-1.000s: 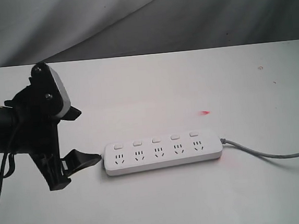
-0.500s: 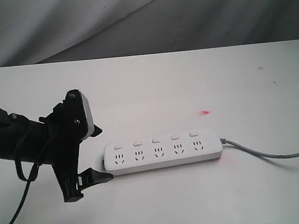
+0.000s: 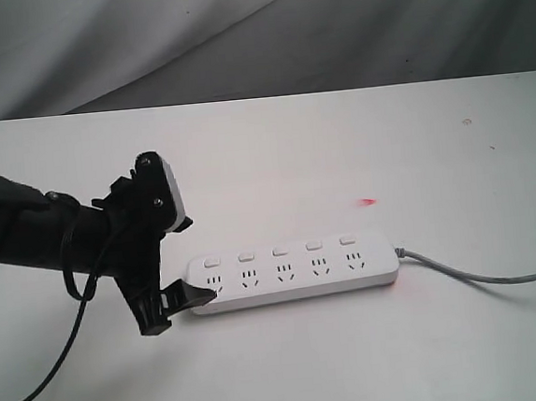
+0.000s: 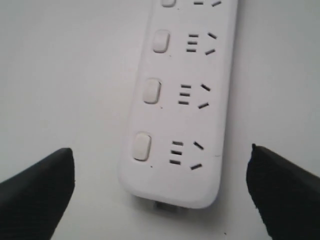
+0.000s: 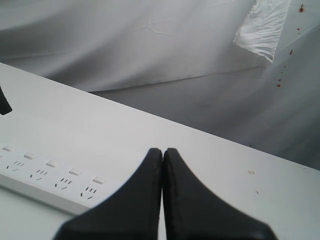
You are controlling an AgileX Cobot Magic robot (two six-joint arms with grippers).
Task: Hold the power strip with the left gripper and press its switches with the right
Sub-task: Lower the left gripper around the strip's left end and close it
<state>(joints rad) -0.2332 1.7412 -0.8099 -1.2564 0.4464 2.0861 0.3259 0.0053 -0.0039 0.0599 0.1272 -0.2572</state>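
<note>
1. Power strip point(image 3: 288, 273): white, lies flat on the white tabletop point(image 3: 376, 360), sockets facing up. It runs left to right in the exterior view.
2. Switches point(image 3: 279, 252): five small white buttons in a row along the strip's far edge, one above each socket set.
3. Grey cord point(image 3: 486, 275) leaves the strip's right end and runs along the tabletop to the right edge of the exterior view.
4. Left gripper point(image 3: 194, 261): at the strip's left end, jaws apart, one finger on each side of that end. The left wrist view shows bare tabletop between each finger and the strip, so it is not clamped.
5. Right gripper point(image 5: 162, 151): jaws together, tips meeting. It is held above the tabletop, well apart from the strip.
6. Small red spot point(image 3: 369, 201) on the tabletop, behind the strip's right end.
</note>
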